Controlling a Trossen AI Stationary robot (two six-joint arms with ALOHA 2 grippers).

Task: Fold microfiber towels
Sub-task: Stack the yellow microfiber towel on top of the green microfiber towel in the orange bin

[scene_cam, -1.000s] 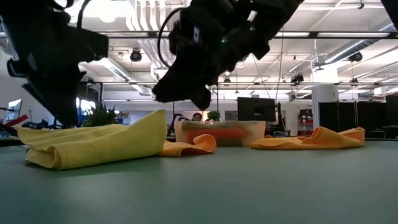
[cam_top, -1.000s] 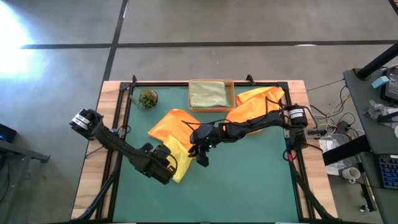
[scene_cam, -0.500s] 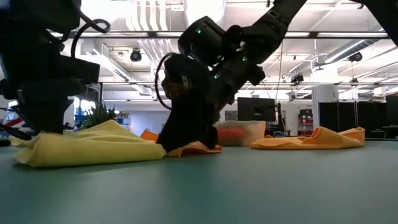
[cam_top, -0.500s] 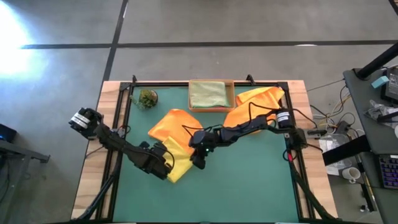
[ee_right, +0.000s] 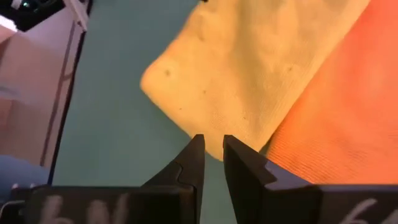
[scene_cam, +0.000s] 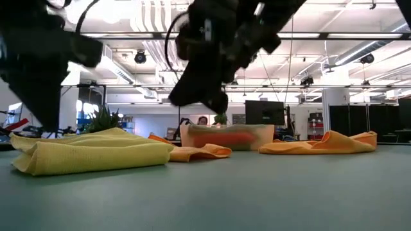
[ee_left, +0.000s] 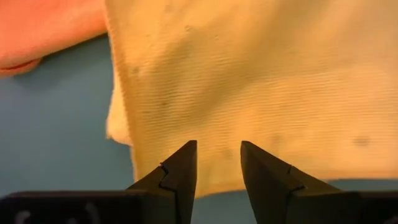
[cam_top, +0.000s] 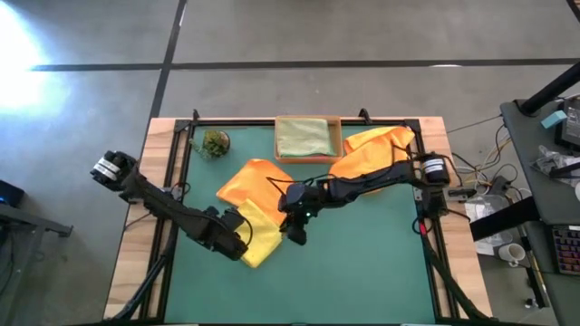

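A folded yellow towel (cam_top: 261, 237) (scene_cam: 90, 151) lies flat on the green mat, left of centre. Its far edge overlaps an orange towel (cam_top: 258, 177) (ee_right: 336, 112) spread behind it. My left gripper (ee_left: 217, 155) (cam_top: 236, 237) points down over the yellow towel's left part, open, with nothing between its fingers. My right gripper (ee_right: 212, 146) (scene_cam: 205, 99) hangs in the air above the yellow towel's right corner (ee_right: 168, 81). Only a narrow gap separates its fingers, and it holds nothing.
A second orange towel (cam_top: 372, 149) lies crumpled at the far right of the mat. A tan tray (cam_top: 308, 159) at the far edge holds a folded sage green towel (cam_top: 304, 136). A small plant (cam_top: 216, 143) stands at the far left. The mat's near edge is bare.
My right gripper dipped down onto the towels at the yellow towel's right end, then rose clear again. The yellow towel's right end, which stood up a second ago, now lies flat.
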